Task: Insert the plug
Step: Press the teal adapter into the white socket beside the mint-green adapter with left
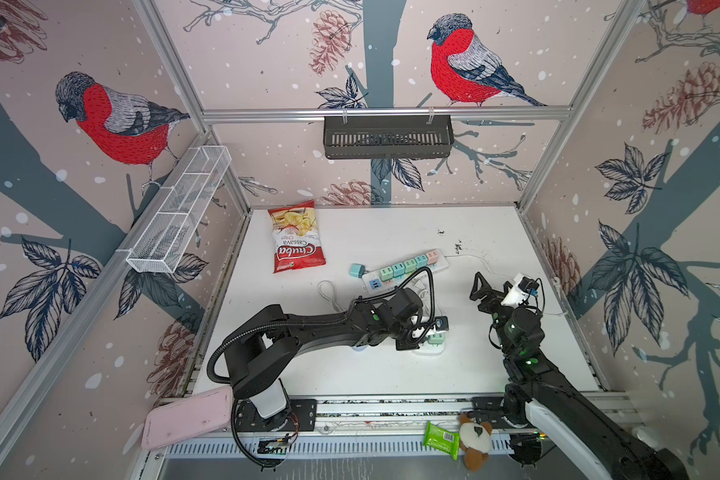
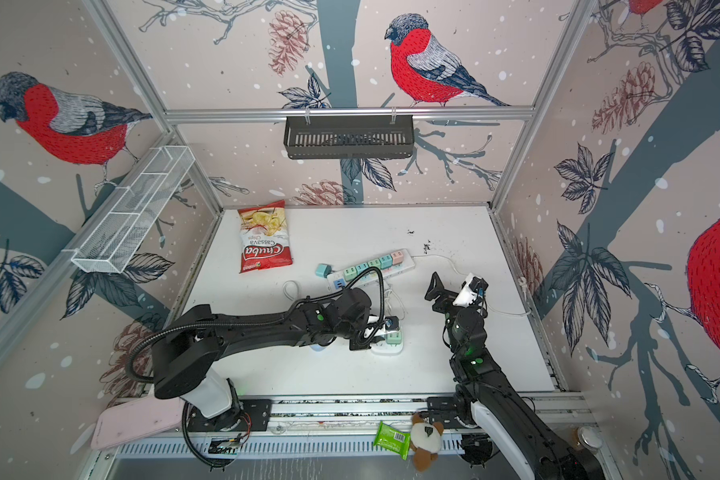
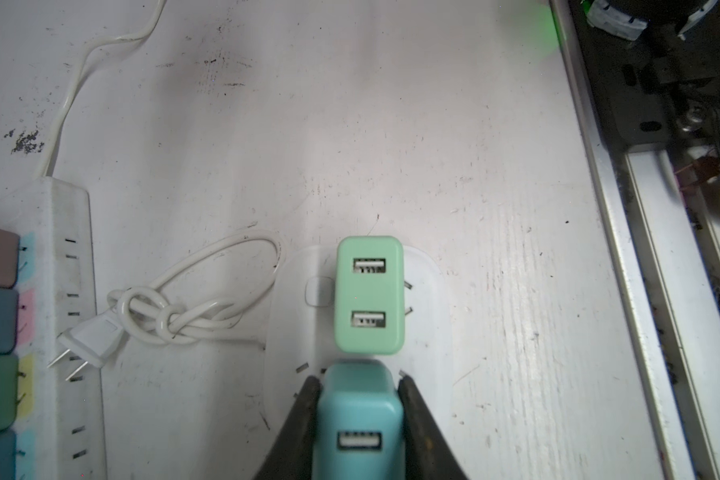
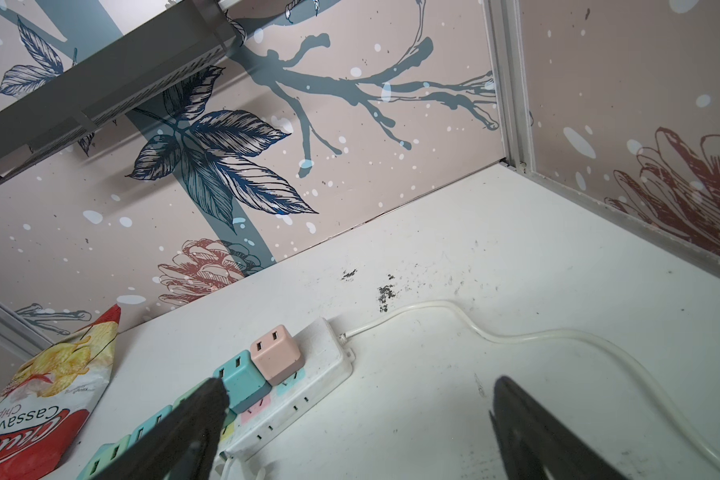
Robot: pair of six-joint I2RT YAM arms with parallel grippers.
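At the front rail lie a pink case (image 1: 188, 417), a wipes pack (image 1: 441, 438) and a plush toy (image 1: 474, 442). Beyond them, on the table (image 1: 391, 374), the left gripper (image 3: 359, 380) is clamped on a teal plug (image 3: 358, 415), one finger on each side. The teal plug is held over the near end of a small white hub (image 3: 429, 299), just beside a green plug (image 3: 369, 295) that stands seated in the hub. Whether its prongs have entered a socket cannot be told. The hub's knotted cord (image 3: 175, 316) lies alongside. The right gripper (image 4: 360, 392) hangs above the table with jaws spread wide, holding nothing. Farther back lies a long strip (image 1: 408, 270) with a row of coloured plugs, a loose plug (image 1: 356, 270) at its end and a chips bag (image 1: 296, 237) behind. A black basket (image 1: 387, 137) hangs on the far wall.
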